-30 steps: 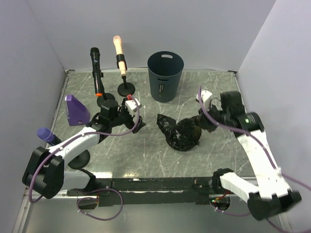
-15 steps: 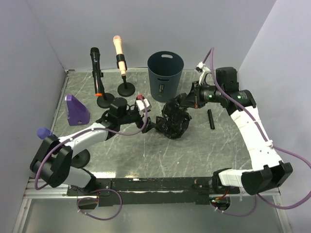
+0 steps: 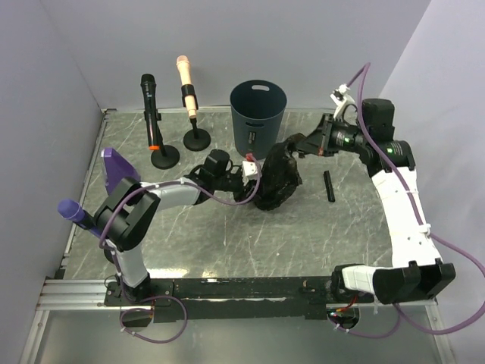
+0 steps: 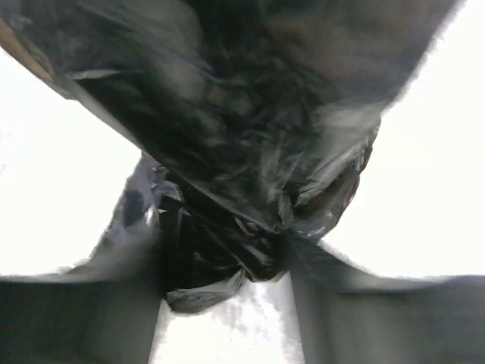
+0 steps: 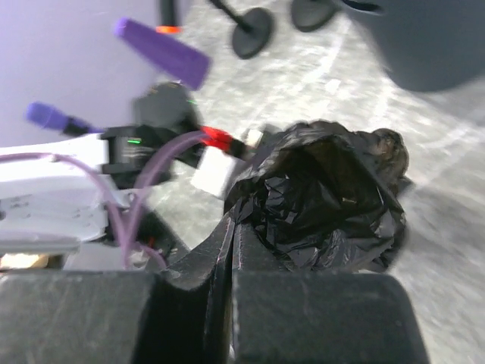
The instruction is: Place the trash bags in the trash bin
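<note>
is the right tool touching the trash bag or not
Touching. The right wrist view shows the right tool shut on a fold of the black trash bag, with the plastic pinched between its fingers.

top: overhead, far | both wrists: close on trash bags [image 3: 276, 180], shared

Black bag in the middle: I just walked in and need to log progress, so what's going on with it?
Both arms are working on the bag. The right gripper is shut on a pinch of plastic at the bag's top edge, on the side toward the bin. The left gripper is pressed against the bag's other side, with plastic between its fingers, though its grip is not clear. The bag sits just in front of the bin, not yet inside.
</note>
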{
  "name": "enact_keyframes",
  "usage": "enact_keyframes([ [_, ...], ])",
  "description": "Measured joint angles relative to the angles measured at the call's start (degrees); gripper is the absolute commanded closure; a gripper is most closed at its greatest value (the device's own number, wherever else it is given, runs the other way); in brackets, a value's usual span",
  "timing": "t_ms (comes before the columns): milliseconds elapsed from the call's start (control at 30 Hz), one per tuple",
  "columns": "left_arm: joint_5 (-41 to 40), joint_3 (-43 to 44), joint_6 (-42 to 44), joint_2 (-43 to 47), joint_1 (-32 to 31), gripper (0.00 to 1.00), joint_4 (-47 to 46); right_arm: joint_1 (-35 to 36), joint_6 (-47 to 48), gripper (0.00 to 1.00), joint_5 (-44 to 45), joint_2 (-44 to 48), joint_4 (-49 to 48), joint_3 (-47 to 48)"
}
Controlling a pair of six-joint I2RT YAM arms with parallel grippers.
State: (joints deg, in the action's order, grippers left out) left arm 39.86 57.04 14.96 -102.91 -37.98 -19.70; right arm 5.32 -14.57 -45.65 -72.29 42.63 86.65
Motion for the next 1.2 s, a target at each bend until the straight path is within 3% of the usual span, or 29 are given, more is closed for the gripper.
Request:
enact_keyframes([
  [33, 0.9, 1.05, 1.14, 0.0, 0.04, 0.85, 2.03, -0.66, 0.57, 1.0, 1.07, 0.9, 0.31, -1.22],
  [100, 2.4, 3.87, 3.39, 0.28, 0.5, 0.91, 5.7, -1.44, 2.43, 1.0, 3.41, 2.86, 1.33, -3.43],
  [267, 8.41, 11.8, 11.26, 4.28, 4.07, 0.85, 21.4, -1.62, 9.25, 1.0, 9.51, 9.03, 5.31, -7.39],
  [433, 13.66, 28.94, 25.7, 4.59, 9.92, 0.75, 47.98, -1.62, 14.95, 1.0, 13.79, 11.8, 10.1, -7.72],
  [567, 15.8, 41.7, 30.99, 1.25, 14.56, 0.64, 61.77, -1.62, 19.96, 1.0, 12.72, 11.39, 13.51, -9.57],
  [633, 15.93, 44.09, 26.58, -0.37, 16.61, 0.6, 60.24, -1.62, 22.29, 1.0, 11.52, 10.54, 15.58, -11.34],
  [700, 15.17, 41.68, 16.7, -0.87, 18.56, 0.42, 51.95, -1.62, 23.98, 1.0, 11.04, 9.44, 17.27, -13.29],
  [767, 13.4, 35.43, 7.43, 0.24, 20.02, 0.33, 41.16, -1.73, 24.9, 1.0, 10.84, 8.44, 18.36, -15.26],
  [867, 8.57, 23.58, -5.6, 3.56, 20.39, 0.28, 27.82, -2.03, 26.43, 1.0, 7.91, 6.82, 21.18, -16.72],
  [900, 6.8, 20.17, -8.79, 4.98, 20.02, 0.28, 24.85, -2.12, 26.86, 0.9, 6.64, 6.32, 21.81, -16.72],
  [933, 4.61, 16.85, -11.63, 6.78, 19.45, 0.28, 22.12, -2.12, 27.52, 0.67, 4.98, 5.7, 22.4, -16.72],
  [967, 2.93, 14.64, -13.29, 8.39, 18.95, 0.28, 20.59, -2.1, 27.93, 0.51, 3.87, 5.14, 22.93, -16.72],
  [1067, -2.82, 8.72, -17.75, 15.45, 17.59, 0.28, 16.65, -2.12, 29.83, 0.38, 4.74, 4.42, 23.04, -16.68],
  [1200, -7.3, 4.28, -20.17, 23.87, 17.31, 0.29, 14.56, -2.12, 36.26, 0.31, 8.61, 5.86, 21.86, -16.61],
])
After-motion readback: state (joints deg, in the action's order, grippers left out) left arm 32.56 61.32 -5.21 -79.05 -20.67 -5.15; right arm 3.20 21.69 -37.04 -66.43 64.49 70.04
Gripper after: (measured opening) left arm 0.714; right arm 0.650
